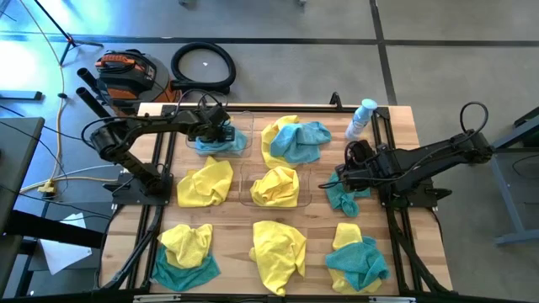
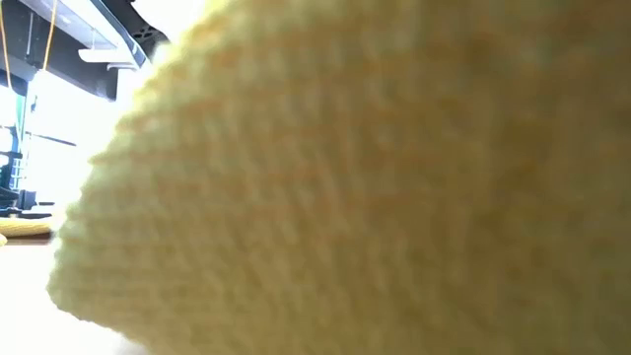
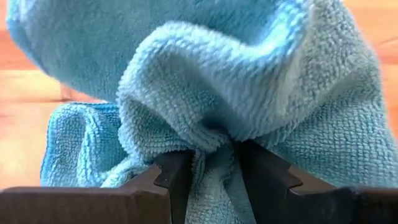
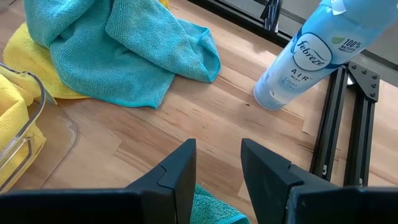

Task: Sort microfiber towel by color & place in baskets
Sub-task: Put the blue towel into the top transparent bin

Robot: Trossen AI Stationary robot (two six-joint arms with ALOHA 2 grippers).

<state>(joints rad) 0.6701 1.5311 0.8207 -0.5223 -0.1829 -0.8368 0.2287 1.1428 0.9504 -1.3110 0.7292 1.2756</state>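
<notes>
Left end effector [image 3: 211,171] part open around teal towel [image 3: 249,81]; right end effector [image 4: 217,165] spread above wooden table [image 4: 205,118].

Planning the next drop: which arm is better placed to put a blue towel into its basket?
Left. Its tool is part open around a blue towel over the far-left basket; the right tool is open, above another blue towel on the table.
</notes>
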